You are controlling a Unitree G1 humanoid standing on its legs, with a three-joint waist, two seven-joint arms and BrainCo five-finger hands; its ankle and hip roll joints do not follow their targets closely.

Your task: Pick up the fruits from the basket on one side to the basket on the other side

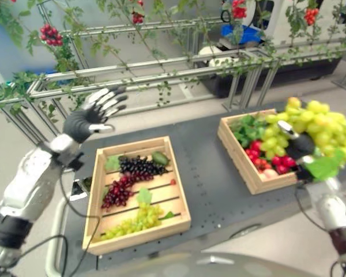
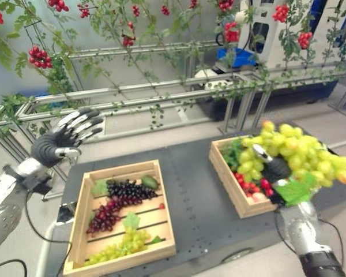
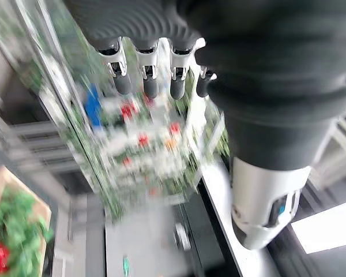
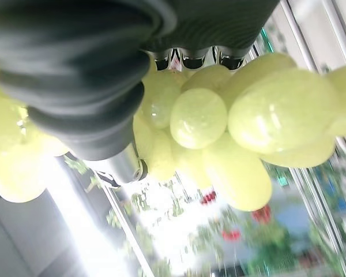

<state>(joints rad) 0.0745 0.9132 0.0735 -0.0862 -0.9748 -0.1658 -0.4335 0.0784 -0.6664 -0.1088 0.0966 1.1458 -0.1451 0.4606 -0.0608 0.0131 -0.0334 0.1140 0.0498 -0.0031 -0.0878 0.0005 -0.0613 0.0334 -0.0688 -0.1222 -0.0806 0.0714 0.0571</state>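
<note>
Pale-green grapes (image 1: 317,124), one large bunch, are held up by the right hand (image 1: 300,149) just above the near corner of the right-hand crate (image 1: 255,180), which stands on the dark worktop (image 1: 207,173). Left eye view: the fingers are curled round the bunch from below, a green leaf hanging at the wrist; the bunch's long axis runs roughly level, reaching outward past the crate's edge. Red fruit and leaves lie in that crate. The left-hand crate (image 1: 179,199), across a bare strip of worktop, holds dark grapes (image 1: 139,167), red grapes (image 1: 118,191) and a small green bunch (image 1: 139,219).

Right eye view: the left hand (image 2: 56,144) hangs beyond the far outer corner of the left-hand crate, fingers spread and relaxed, grasping nothing.

Left wrist view: straight fingers (image 3: 151,81) point at blurred background.

Right wrist view: grapes press against the dark cover, fingers (image 4: 187,57) partly buried among them.

Judgement: the target crate lies toward the robot's left of the bunch, so the holding hand must carry it sideways across the gap.
</note>
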